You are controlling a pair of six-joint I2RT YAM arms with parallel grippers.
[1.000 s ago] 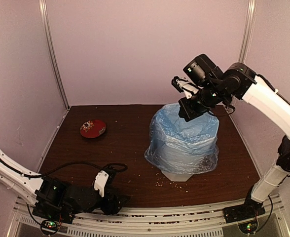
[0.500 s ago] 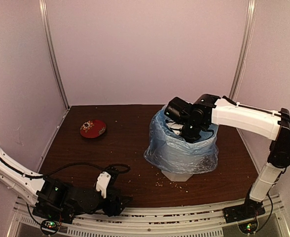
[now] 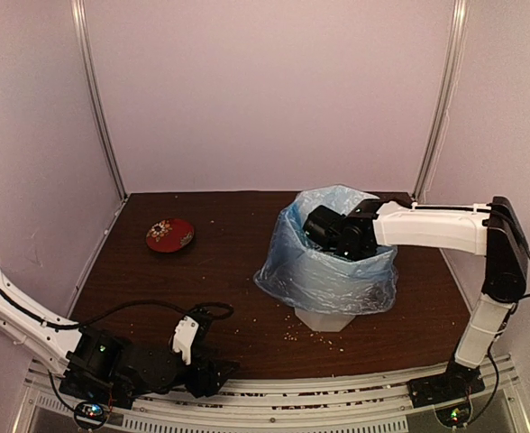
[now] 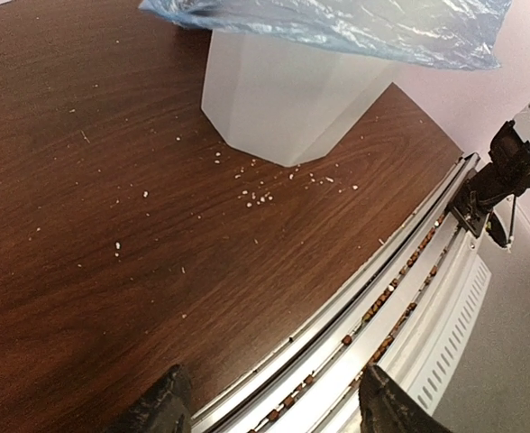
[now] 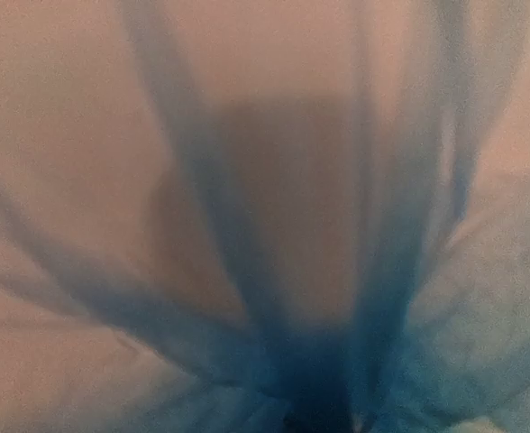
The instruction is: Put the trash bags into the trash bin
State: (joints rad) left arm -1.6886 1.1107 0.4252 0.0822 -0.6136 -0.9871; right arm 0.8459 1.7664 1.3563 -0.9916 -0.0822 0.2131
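Spotted a light-blue bag (image 3: 324, 271), milky white bin (image 4: 283, 99), dark brown woodgrain table (image 3: 229, 262) with pale specks (image 4: 251, 197), plus a red dish (image 3: 169, 234), maybe floral-patterned, too tiny to tell.

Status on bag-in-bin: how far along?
Done: bag draped over the bin, skirt hanging outside. In hand: right gripper down in the opening, shut on bag film, pleats fanning from it. To do: seat the liner, release. Left gripper open, idle at the near edge.
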